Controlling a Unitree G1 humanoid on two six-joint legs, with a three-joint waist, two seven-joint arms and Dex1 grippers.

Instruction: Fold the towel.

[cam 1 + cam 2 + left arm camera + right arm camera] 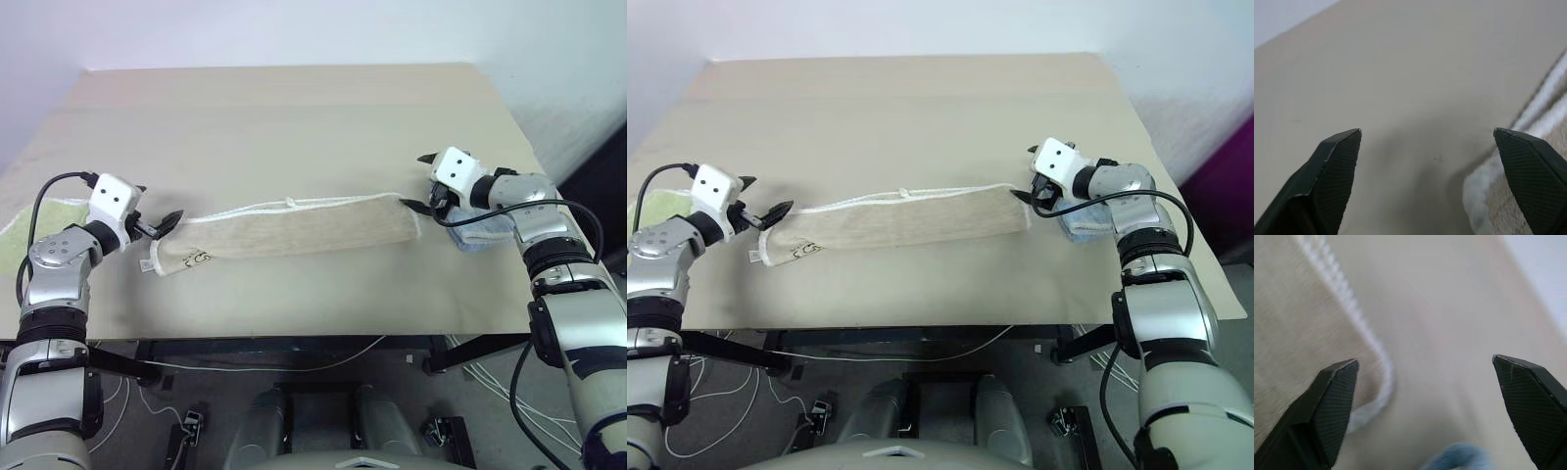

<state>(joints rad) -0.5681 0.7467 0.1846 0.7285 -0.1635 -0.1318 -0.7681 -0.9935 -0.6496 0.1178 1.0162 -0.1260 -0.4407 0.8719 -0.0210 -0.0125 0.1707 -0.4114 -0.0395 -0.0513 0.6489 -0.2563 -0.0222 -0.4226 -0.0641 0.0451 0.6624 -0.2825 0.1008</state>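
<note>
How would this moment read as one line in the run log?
towel: folded strip, flat on table | left claw: open, at its left end | right claw: open, at its right end

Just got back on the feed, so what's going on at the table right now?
The robot is folding the towel, which lies as a long narrow strip across the table. The left gripper and right gripper sit at its two ends, both open, holding nothing. A light-blue folded towel lies under the right arm and a light-green towel by the left.
</note>
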